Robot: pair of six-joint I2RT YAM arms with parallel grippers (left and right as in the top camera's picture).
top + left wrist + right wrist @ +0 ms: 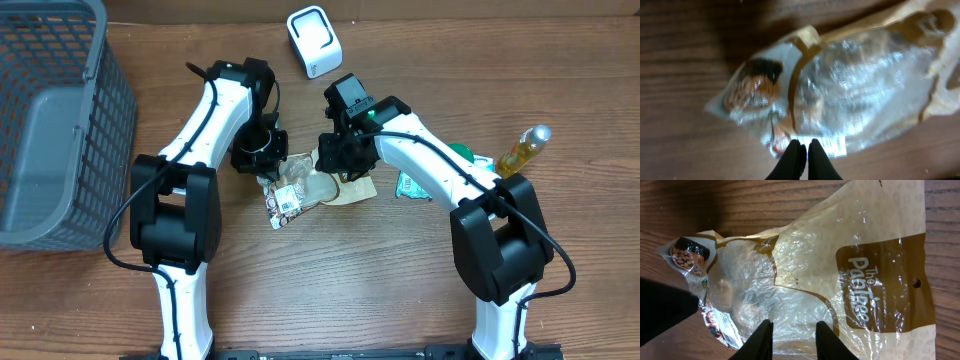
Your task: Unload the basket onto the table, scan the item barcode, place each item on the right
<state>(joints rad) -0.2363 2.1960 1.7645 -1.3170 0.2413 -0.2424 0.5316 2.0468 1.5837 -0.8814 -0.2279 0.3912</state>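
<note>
The left gripper (804, 155) is shut, its two dark tips pressed together right at the edge of the bag (318, 190), beside a white label (832, 145); whether any film is caught between them cannot be told, since the left wrist view is blurred; the right gripper (794, 339) stands partly open, its black fingers apart over the bag's near edge and closed on nothing; the bag lies flat on the table (330, 290) at mid-table, between the two grippers, clear crinkled film with a brown panel (880, 290) whose white lettering is hard to read; from overhead both wrists cover the bag's upper part, and only its lower edge and label show; a dark shape (665, 310) at the left of the right wrist view cannot be made out; a white scanner (314, 40) stands well apart behind the bag; a grey basket (60, 120) is cut off at the left; a green packet (410, 185) is half hidden by the right arm, with a bottle (525, 150) near it.
</note>
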